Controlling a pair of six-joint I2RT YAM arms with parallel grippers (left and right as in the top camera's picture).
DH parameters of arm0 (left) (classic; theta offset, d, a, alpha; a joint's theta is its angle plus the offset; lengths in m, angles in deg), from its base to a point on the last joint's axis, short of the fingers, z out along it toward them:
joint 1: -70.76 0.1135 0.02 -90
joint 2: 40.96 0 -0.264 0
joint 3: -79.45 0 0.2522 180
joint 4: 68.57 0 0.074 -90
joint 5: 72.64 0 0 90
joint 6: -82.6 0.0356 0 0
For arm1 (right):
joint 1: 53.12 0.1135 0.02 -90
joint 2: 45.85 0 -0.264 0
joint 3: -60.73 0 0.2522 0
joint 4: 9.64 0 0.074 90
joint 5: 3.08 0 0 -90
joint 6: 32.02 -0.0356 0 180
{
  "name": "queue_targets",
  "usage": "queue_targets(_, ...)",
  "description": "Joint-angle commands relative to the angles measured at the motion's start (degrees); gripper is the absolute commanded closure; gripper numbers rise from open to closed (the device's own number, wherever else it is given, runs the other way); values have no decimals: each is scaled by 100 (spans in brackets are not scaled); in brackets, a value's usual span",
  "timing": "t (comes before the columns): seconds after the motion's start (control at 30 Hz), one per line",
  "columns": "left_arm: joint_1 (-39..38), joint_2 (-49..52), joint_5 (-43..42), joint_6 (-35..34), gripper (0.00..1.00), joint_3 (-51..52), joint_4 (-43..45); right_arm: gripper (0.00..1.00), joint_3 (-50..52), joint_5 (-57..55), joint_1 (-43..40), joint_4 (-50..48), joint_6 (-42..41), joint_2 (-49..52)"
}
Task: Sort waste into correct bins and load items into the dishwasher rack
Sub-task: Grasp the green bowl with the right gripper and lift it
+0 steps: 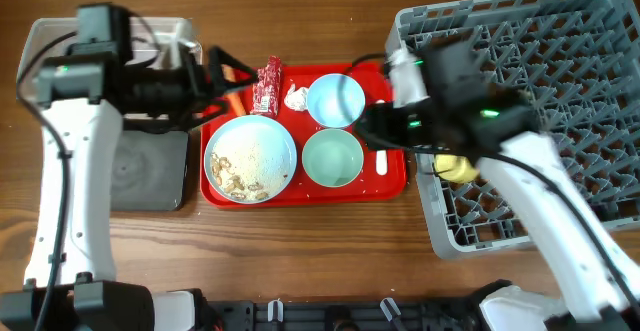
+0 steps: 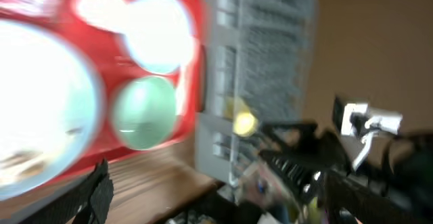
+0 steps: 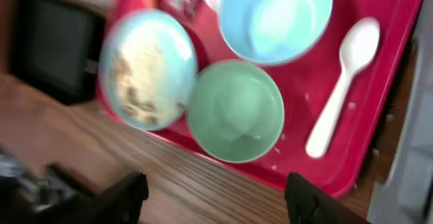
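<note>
The white spoon (image 3: pixel 338 95) lies on the red tray (image 3: pixel 385 68), which sits on a brown wood-grain surface (image 3: pixel 169 183); the room beyond is only blur. The spoon's long axis runs slantwise: bowl end away from the right tool (image 3: pixel 216 187), handle toward it, ahead of its right-hand finger. It is plain glossy plastic. Just beside it sit the light green bowl (image 3: pixel 235 109) and pale blue bowl (image 3: pixel 274 14), then the pale blue plate (image 3: pixel 149 68) carrying food scraps (image 3: pixel 135 82). The right tool is spread wide, pinching nothing. The left tool (image 1: pixel 222 81), also spread, hovers by the carrot (image 1: pixel 237 100).
</note>
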Motion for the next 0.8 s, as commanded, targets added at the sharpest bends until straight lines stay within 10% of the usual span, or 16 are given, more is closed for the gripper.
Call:
queue_targets(0.0, 452, -608, 2981, -752, 0, -330, -343, 32, 114, -1421, 407, 114, -1248, 984)
queue_targets(0.27, 474, -1467, 5423, -1005, 0, -328, -737, 41, 114, -852, 396, -308, -811, 2712)
queue_targets(0.37, 472, -1447, 5421, -1008, 0, -328, -710, 81, 114, -855, 396, -411, -859, 2964)
queue_targets(0.47, 474, -1423, 5421, -1005, 0, -328, -669, 96, 114, -925, 396, -413, -1019, 2968)
queue_targets(0.77, 474, -1410, 5421, -1005, 0, -328, -671, 96, -267, -2889, 363, 721, -1248, 1300)
